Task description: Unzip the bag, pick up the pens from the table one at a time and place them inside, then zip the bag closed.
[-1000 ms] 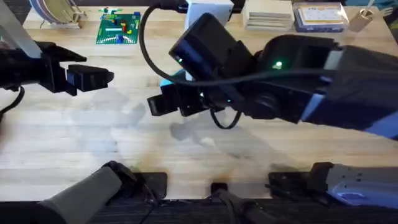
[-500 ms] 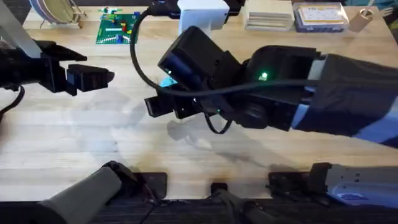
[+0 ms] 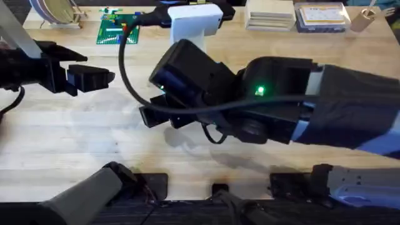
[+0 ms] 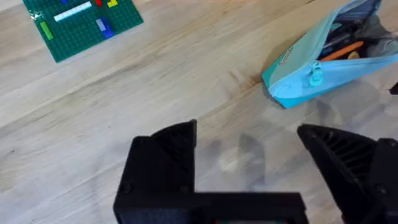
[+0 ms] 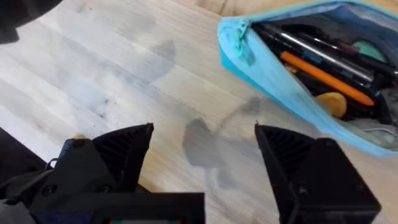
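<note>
The light blue bag lies on the table with its zipper open. Inside it lie the pens: an orange pen and a black pen. My right gripper hovers open over bare wood just beside the bag's zipper end, holding nothing. In the overhead view the right gripper has reached across the middle and the arm hides the bag. The left wrist view has the bag farther off, with its teal pull tab at the near end. My left gripper stands open at the far left.
A green brick baseplate lies at the back left, with a plate rack beside it. A stack of books and a box sit along the back right edge.
The right arm has swung left and a little nearer, carrying its open gripper away from the bag. The left arm has not moved.
</note>
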Robot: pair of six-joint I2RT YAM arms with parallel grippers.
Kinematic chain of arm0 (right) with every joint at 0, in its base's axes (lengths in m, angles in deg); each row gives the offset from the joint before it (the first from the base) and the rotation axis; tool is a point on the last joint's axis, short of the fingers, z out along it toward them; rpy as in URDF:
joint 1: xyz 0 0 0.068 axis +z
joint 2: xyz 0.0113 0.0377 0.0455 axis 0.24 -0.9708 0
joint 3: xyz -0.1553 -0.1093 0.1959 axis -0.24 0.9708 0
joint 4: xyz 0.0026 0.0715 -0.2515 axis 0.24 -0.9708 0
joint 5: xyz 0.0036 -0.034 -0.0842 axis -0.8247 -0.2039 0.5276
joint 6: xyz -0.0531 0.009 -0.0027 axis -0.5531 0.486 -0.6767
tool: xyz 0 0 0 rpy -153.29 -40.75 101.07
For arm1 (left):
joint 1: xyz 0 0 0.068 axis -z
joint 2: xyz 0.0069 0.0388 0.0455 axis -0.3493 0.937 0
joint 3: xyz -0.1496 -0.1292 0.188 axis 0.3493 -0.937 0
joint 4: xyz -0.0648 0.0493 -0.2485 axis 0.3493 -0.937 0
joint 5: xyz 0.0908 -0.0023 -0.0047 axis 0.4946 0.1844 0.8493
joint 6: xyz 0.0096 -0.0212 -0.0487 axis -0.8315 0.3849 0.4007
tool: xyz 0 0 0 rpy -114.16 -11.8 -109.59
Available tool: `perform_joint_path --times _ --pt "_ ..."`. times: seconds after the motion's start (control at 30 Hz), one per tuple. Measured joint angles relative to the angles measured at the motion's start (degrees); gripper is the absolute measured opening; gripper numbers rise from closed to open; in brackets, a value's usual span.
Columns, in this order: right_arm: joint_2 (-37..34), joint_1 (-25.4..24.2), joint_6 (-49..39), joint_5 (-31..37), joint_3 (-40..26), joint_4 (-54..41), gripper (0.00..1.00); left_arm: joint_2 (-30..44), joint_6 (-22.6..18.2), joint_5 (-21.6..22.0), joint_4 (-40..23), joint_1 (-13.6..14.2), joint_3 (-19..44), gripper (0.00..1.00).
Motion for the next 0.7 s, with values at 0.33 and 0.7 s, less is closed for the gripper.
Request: perform_joint_path --times 0.33,0.7 --pt "-0.02 1.32 2.44 3.58 0.0 1.07 0.998 0.0 -0.02 0.0 0.0 0.0 0.0 0.994" --pt "-3.77 4.88 3.58 9.32 -0.22 2.73 0.997 0.0 0.0 0.0 -0.02 0.0 0.0 0.994"
